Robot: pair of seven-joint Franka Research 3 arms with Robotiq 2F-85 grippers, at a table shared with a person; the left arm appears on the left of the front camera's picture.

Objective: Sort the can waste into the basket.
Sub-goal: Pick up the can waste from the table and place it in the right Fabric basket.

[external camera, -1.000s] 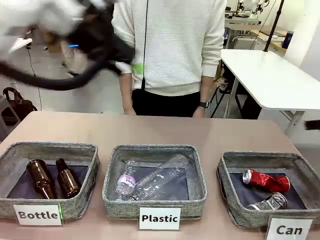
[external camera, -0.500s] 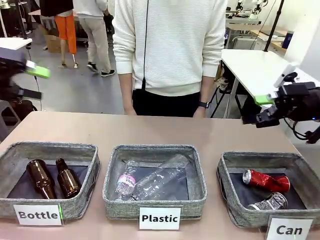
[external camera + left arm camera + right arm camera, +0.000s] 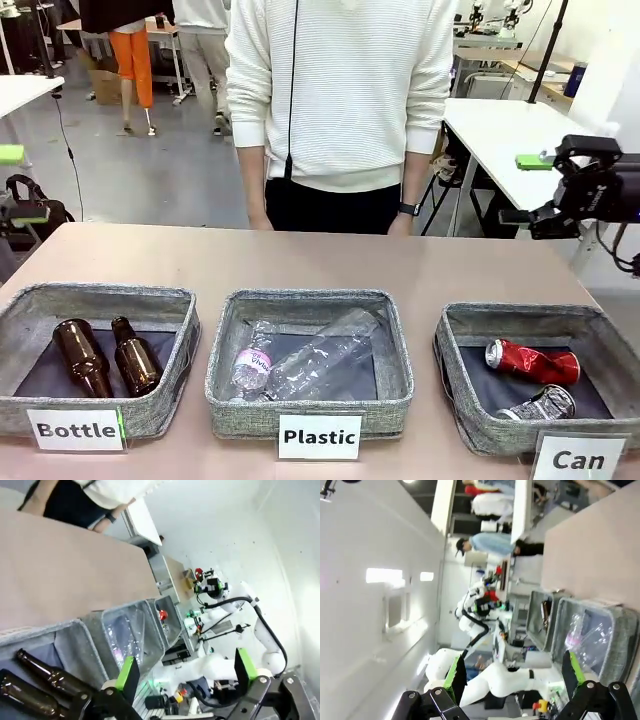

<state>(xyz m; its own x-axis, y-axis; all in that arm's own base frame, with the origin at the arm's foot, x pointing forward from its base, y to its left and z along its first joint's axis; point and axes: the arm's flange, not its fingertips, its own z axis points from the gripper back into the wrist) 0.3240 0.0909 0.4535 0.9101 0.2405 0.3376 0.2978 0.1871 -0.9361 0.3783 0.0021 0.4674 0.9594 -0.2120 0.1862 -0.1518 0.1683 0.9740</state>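
The grey woven basket (image 3: 455,385) labelled "Can" sits at the table's near right. Inside on its dark lining lie two crushed cans: a red can (image 3: 531,361) farther back, and a black-and-white can (image 3: 538,404) nearer, apparently just apart.

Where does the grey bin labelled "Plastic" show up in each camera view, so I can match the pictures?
Front view: the Plastic bin is at bottom centre, the middle of three bins.
Left wrist view: tilted, lower centre, with clear bottles inside.
Right wrist view: at the right edge, below the middle, turned sideways.
Shared landmark: the tan tabletop that the bin stands on.
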